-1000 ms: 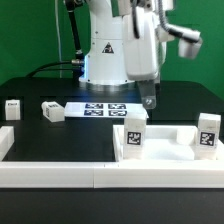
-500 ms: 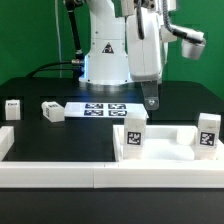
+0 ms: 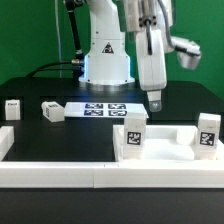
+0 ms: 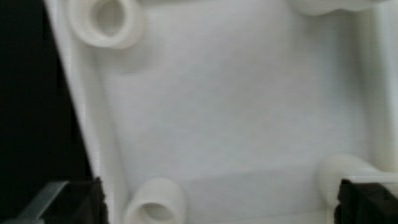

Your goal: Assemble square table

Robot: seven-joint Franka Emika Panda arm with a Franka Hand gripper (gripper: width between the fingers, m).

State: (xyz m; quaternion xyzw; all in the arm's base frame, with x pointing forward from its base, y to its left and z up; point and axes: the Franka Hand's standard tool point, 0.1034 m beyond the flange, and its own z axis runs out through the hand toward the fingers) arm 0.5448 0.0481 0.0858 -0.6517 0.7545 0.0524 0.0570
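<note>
The square table's white panel (image 3: 160, 141) lies rim-up at the front of the exterior view's right. In the wrist view it (image 4: 231, 110) fills the picture, with its corner holes showing. One tagged white leg (image 3: 132, 131) stands at the panel's left corner and another (image 3: 207, 131) at its right. Two more legs (image 3: 12, 108) (image 3: 50, 111) lie at the exterior view's left. My gripper (image 3: 155, 100) points down, just above and behind the panel's far edge. In the wrist view the gripper (image 4: 214, 205) is open and empty, with its dark fingers (image 4: 71, 203) wide apart.
The marker board (image 3: 105, 109) lies flat in the middle, left of the gripper. A long low white border rail (image 3: 60, 166) runs along the front and turns up at the exterior view's left. The robot base (image 3: 105, 60) stands behind.
The arm has swung toward the exterior view's right, and the gripper has moved a little right and lower, toward the panel's far edge. The parts have not moved.
</note>
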